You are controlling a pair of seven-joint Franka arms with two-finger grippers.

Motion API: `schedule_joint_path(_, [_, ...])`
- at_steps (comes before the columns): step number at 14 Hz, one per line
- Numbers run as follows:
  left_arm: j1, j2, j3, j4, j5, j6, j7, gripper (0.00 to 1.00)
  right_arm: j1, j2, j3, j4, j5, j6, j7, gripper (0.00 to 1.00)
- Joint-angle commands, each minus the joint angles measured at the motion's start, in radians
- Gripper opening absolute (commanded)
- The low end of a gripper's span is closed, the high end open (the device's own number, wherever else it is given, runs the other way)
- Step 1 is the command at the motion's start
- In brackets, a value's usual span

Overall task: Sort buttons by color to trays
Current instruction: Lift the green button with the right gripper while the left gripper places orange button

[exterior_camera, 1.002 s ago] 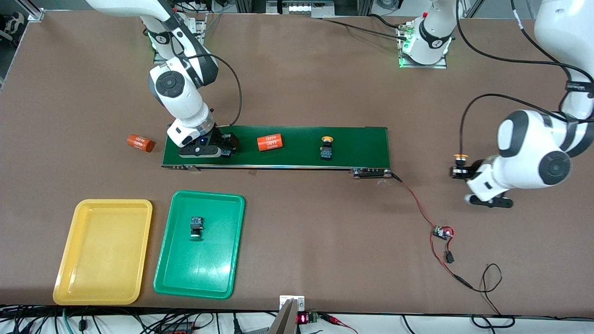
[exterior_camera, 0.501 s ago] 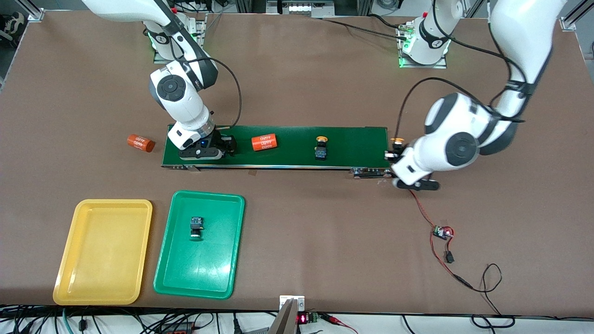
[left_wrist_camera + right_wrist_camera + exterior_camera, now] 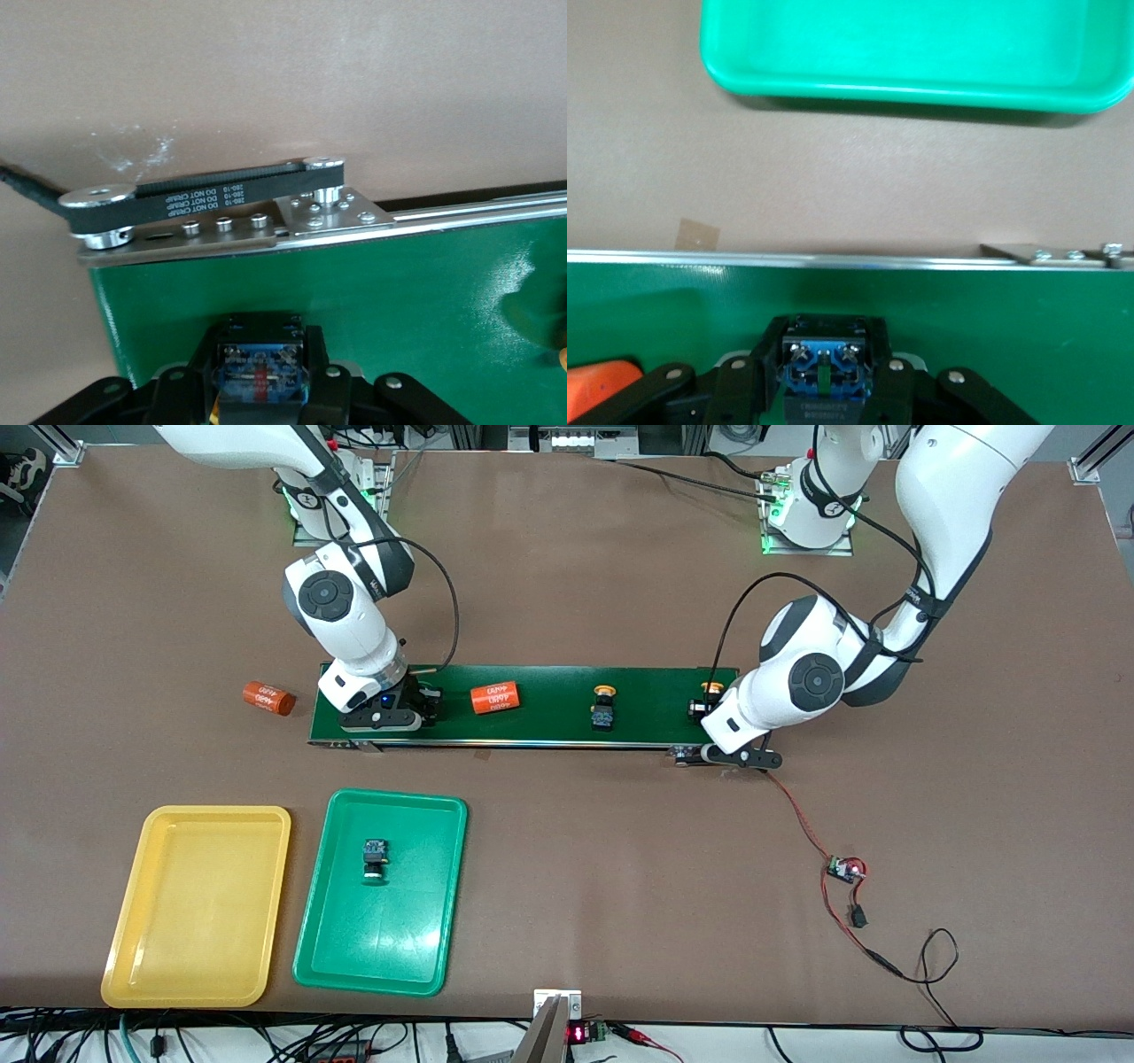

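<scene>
Both trays, yellow (image 3: pixel 197 904) and green (image 3: pixel 383 892), look like glossy moulded plastic; the desk (image 3: pixel 585 850) is matt brown; the conveyor belt (image 3: pixel 549 707) is smooth green with a bright metal edge rail (image 3: pixel 461 215).

— What sort of place is this?
— A robotics lab: my arms are bolted to a brown bench (image 3: pixel 567 886), a small conveyor belt (image 3: pixel 549 707) beneath my grippers, loose wiring (image 3: pixel 842 868) nearby.
</scene>
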Motion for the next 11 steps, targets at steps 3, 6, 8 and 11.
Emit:
schedule_joint_path(3, [0.024, -0.111, -0.01, 0.0, -0.018, -0.01, 0.003, 1.0, -0.034, -0.009, -0.025, 0.221, -0.02, -0.207, -0.104, 0.17])
schedule_joint_path(6, [0.031, -0.231, 0.001, 0.057, -0.018, -0.143, 0.003, 1.0, -0.032, 0.049, -0.083, 0.382, -0.018, -0.221, -0.161, 0.17])
schedule_joint_path(8, [0.026, -0.255, 0.042, 0.152, -0.017, -0.29, 0.009, 1.0, -0.031, 0.134, -0.092, 0.489, -0.017, -0.22, -0.182, 0.18])
schedule_joint_path(11, [-0.066, -0.347, 0.205, 0.189, -0.018, -0.358, 0.087, 1.0, 0.005, 0.287, -0.137, 0.65, -0.021, -0.211, -0.186, 0.18])
